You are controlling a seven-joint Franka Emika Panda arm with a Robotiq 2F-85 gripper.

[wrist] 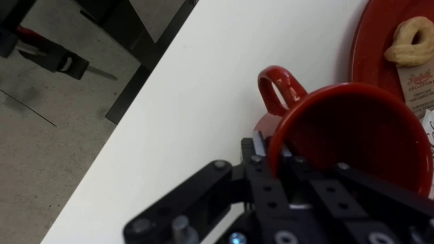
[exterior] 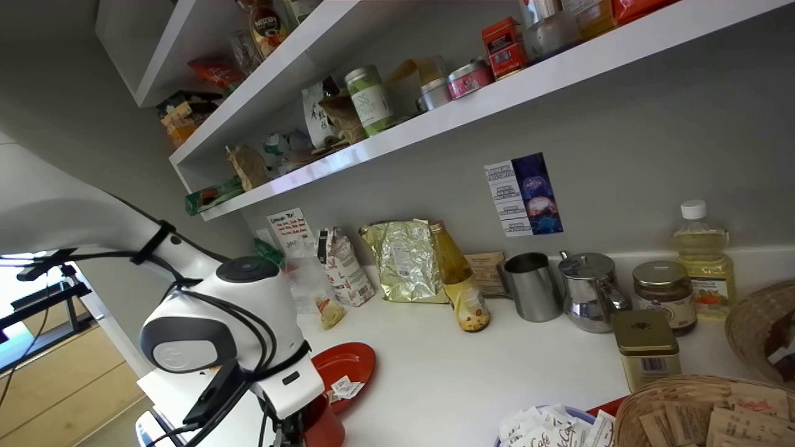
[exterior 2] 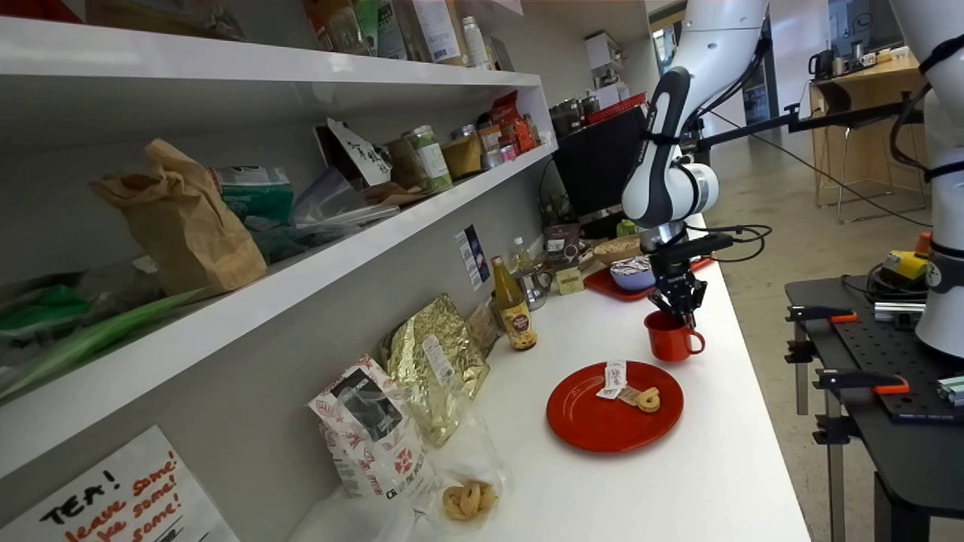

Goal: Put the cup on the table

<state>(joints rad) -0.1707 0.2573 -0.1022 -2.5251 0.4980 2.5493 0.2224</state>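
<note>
The red cup [exterior 2: 669, 336] is low over the white table [exterior 2: 723, 421] in an exterior view, roughly upright with its handle to the side. I cannot tell whether its base touches the table. My gripper [wrist: 273, 145] is shut on the cup's wall at the rim, one finger inside and one outside. The wrist view shows the cup's dark inside [wrist: 352, 135] and its handle. In an exterior view the cup [exterior: 326, 425] is partly hidden behind the gripper and cut off by the lower edge.
A red plate [exterior 2: 580, 418] with a snack ring and sachets lies close to the cup. A bottle [exterior 2: 514, 305], foil bag [exterior 2: 437, 361] and metal pots stand along the wall. A blue bowl [exterior 2: 633, 278] is behind the gripper. The table's edge [wrist: 135, 98] is near the cup.
</note>
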